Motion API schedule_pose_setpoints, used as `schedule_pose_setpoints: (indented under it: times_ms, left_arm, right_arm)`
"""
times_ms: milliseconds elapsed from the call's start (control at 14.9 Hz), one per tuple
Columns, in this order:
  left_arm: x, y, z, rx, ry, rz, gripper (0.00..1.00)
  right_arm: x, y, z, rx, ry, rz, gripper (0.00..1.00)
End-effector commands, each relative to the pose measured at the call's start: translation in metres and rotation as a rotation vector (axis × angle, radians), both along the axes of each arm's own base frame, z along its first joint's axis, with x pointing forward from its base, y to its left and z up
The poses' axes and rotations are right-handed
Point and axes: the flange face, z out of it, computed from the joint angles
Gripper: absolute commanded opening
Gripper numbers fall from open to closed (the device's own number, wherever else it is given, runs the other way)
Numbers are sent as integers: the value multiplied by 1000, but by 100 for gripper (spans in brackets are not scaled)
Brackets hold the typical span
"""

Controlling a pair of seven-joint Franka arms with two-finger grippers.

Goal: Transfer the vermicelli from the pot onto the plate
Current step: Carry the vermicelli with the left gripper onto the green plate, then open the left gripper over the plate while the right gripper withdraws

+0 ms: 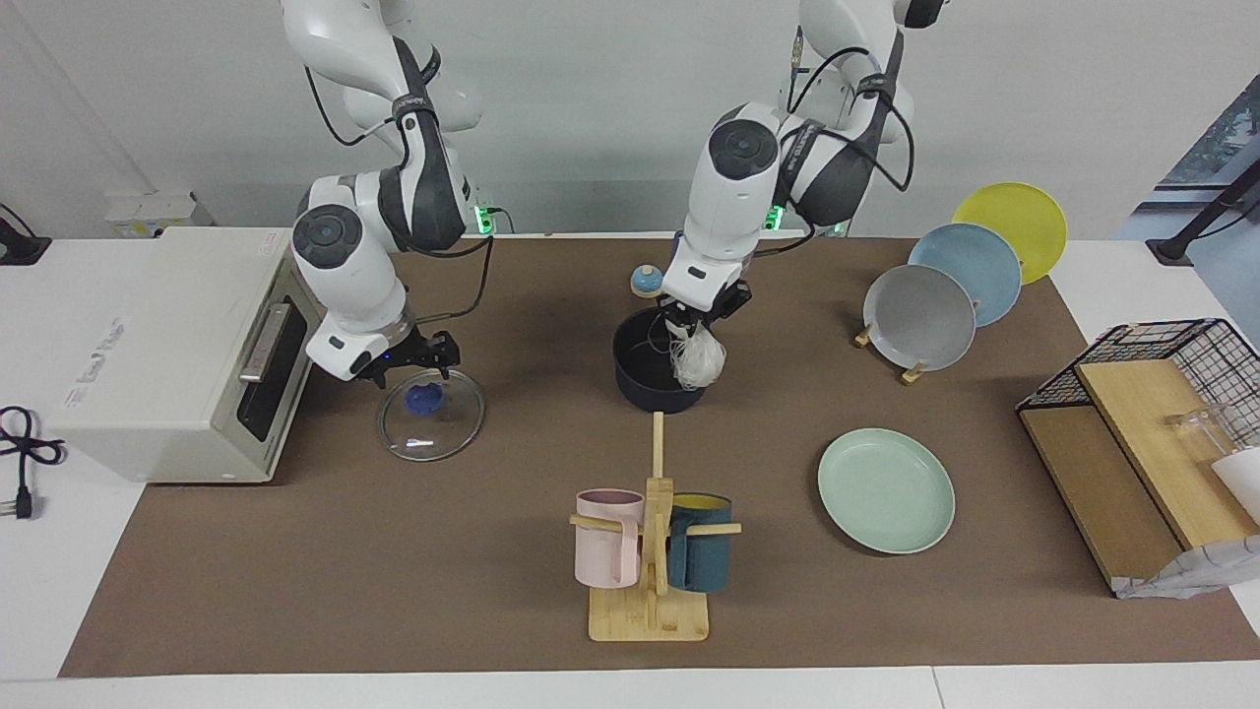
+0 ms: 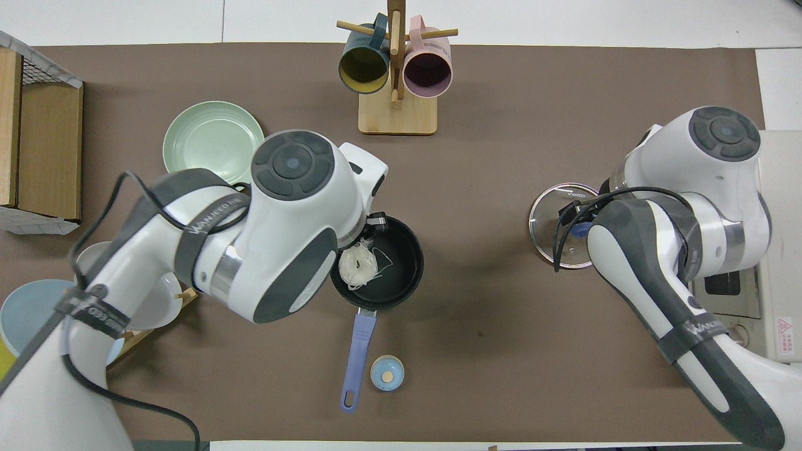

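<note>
The dark navy pot [image 1: 650, 379] stands mid-table, and its blue handle [image 2: 357, 354] points toward the robots. My left gripper [image 1: 691, 323] is over the pot, shut on the top of the white vermicelli [image 1: 699, 362]. The bundle hangs from it at the height of the pot's rim, with loose strands trailing into the pot. In the overhead view the vermicelli [image 2: 357, 266] shows over the pot's black inside [image 2: 395, 263], and my arm hides the gripper. The mint-green plate [image 1: 886, 489] lies flat and bare, farther from the robots, toward the left arm's end. My right gripper [image 1: 418, 359] is moving, open, well above a glass lid [image 1: 431, 418].
A wooden mug rack [image 1: 650, 611] with a pink and a dark teal mug stands farther out than the pot. Grey, light blue and yellow plates lean in a stand [image 1: 920, 315]. A toaster oven [image 1: 157, 354], a wire basket with boards [image 1: 1152, 433] and a small blue cap [image 1: 645, 283] also stand here.
</note>
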Motion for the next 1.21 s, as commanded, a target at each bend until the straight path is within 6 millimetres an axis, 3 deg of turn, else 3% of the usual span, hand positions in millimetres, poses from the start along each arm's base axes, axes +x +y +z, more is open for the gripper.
schedule_pose_setpoints:
  times_ms: [0,268,537,671,805,939,1140]
  left_arm:
    - [49,76,44,-35,22,7,0]
    - [109,189,38,-82,-55,-2,0]
    - [149,246,-8,-91,-107,-53,0]
    - [157,254,-37,-95,-128,-72,0]
    - [167,254,-67,-96,-126,-73,0]
    - [173,255,-89,-78,-127,-104,0]
    - [180,256,-117,-56,-131,-158,0]
  right_arm:
    - [6,-1,58,-15,25,10,100]
    - [-4,3,117,-21,41,11,100]
    - [-10,6,129,-22,29,13,100]
    - [-26,17,152,-24,18,25,100]
    - [-35,15,166,-26,12,19,100]
    - [-38,9,172,-27,7,6,100]
    - [-38,-18,172,-10,25,-46,100]
